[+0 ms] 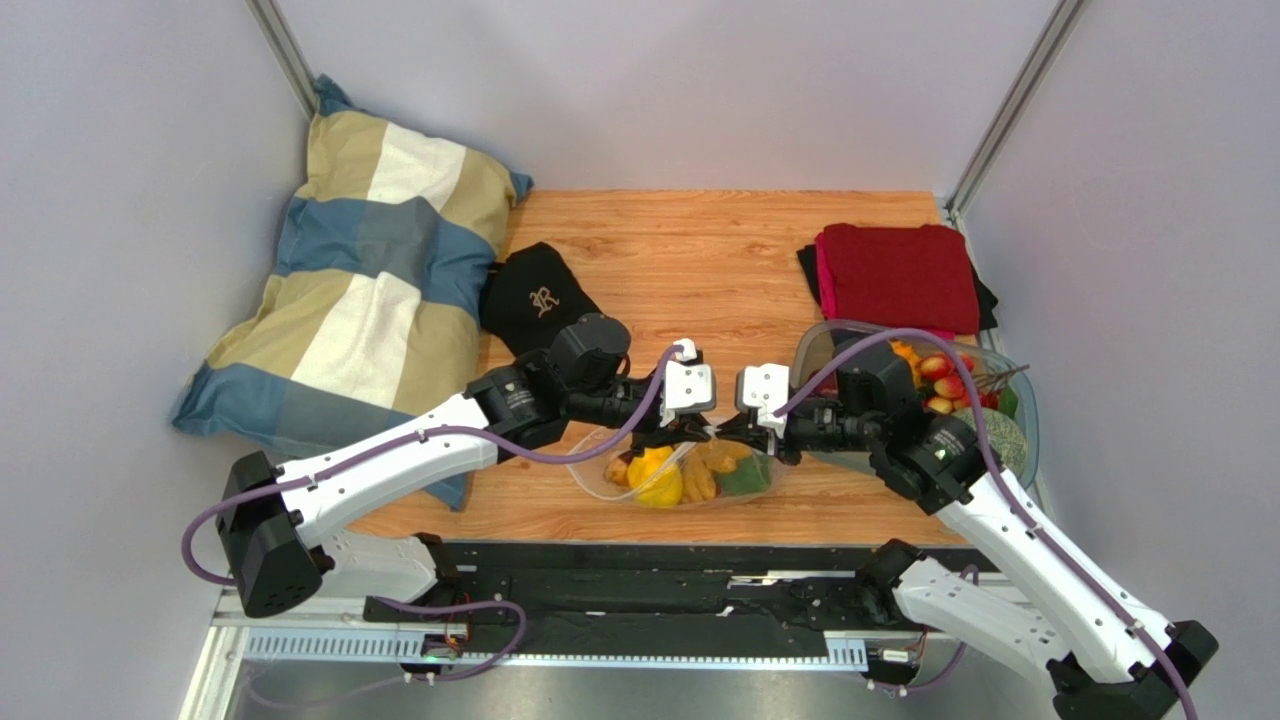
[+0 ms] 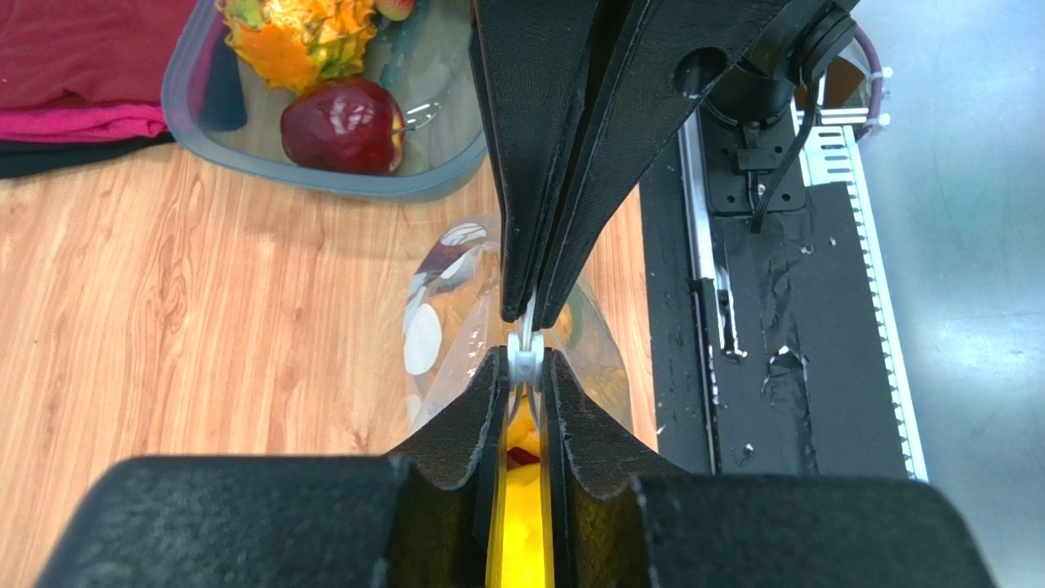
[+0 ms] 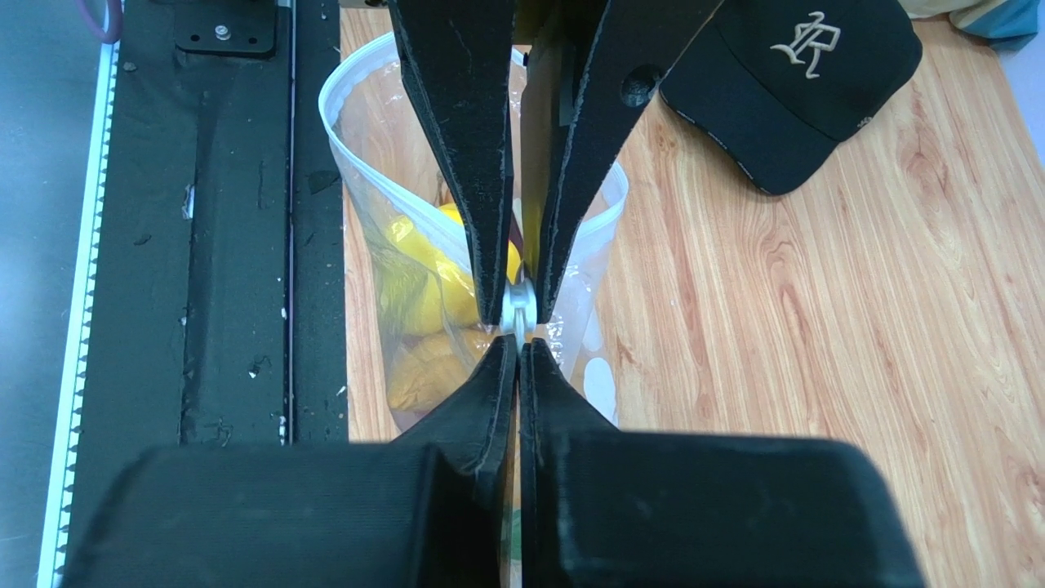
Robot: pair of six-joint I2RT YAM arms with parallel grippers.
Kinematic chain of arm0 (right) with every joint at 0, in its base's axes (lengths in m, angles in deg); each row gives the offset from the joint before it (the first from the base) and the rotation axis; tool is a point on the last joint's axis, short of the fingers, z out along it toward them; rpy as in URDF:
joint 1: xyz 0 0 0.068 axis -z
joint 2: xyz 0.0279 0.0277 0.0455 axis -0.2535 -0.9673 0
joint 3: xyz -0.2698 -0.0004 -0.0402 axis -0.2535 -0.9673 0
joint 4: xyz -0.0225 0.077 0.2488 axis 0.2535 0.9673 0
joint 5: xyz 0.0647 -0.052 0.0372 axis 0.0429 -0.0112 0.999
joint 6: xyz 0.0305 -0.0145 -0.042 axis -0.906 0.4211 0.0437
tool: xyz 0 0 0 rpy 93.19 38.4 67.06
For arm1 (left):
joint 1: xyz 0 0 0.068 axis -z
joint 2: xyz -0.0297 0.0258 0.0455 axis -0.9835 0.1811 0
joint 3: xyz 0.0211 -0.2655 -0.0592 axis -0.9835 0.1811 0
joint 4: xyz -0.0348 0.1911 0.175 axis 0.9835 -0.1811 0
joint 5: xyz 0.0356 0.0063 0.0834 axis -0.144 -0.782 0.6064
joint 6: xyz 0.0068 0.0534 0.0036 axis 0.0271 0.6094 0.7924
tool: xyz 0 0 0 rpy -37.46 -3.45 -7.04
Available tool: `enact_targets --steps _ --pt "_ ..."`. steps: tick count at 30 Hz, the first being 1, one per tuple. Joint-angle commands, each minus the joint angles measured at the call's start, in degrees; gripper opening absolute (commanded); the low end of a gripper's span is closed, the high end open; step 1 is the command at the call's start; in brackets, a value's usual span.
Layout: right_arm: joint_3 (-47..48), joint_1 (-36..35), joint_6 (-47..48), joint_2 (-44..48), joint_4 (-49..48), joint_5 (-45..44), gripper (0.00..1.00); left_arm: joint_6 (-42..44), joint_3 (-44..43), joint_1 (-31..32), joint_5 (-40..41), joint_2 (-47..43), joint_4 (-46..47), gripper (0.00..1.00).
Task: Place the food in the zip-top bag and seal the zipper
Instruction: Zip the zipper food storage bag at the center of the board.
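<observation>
Wooden tabletop is seen from above. At its 6 o'clock edge the zip-top bag is found, with yellow, orange and green food inside. The zipper is pinched by the left gripper from 9 o'clock and by the right gripper from 3 o'clock, both clamped tight on it.

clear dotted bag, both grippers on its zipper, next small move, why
Probably slide the left gripper back along the whitish zipper while the right gripper holds: both pinch it, tips meeting, and the clear dotted bag gapes behind the left.
</observation>
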State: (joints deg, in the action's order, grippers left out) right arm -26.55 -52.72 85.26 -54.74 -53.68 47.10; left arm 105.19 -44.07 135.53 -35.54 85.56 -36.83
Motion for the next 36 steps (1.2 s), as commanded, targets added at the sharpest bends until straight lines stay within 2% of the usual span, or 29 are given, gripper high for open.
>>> enact_targets --steps 1,10,20,36 --pt "1.0 0.6 1.4 2.0 0.3 -2.1 0.0 1.3 0.1 0.2 0.7 -2.5 -0.6 0.02" --pt "-1.7 8.1 -3.8 7.4 -2.9 -3.6 0.0 0.5 5.1 -1.2 3.3 -7.1 -6.1 0.04" --pt "-4.5 11.8 -6.1 10.6 -2.5 -7.8 0.0 2.2 8.4 -3.8 5.9 -14.4 -13.3 0.05" --pt "-5.2 15.0 -8.9 13.8 -0.4 -14.9 0.0 7.1 12.1 -15.1 10.7 -30.6 -28.8 0.04"
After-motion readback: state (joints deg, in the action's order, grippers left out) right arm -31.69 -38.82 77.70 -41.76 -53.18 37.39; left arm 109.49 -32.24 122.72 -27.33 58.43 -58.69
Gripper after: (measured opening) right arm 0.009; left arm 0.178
